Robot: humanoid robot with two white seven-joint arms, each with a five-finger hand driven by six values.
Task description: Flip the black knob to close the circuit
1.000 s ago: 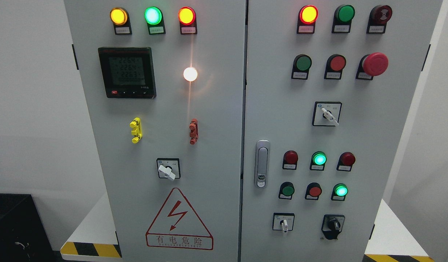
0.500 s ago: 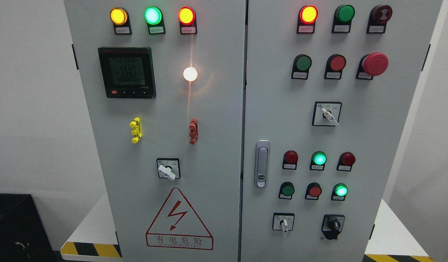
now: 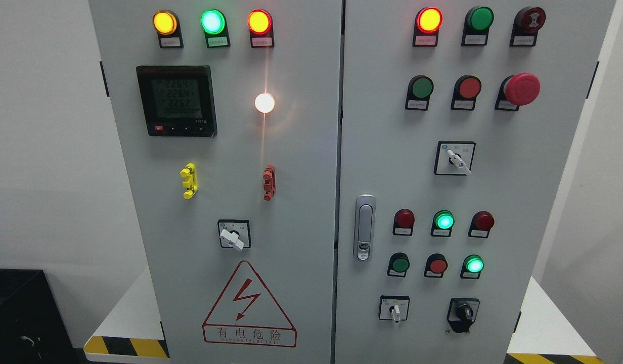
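The black knob sits low right on the cabinet, small, rigid, likely stiff; its raised bar suits pinching. No hands are visible, so finger state cannot be told.

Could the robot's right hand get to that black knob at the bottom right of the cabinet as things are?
Probably yes, though neither hand is in view. The black knob stands proud at the lower right of the right door, and nothing shows in front of it.
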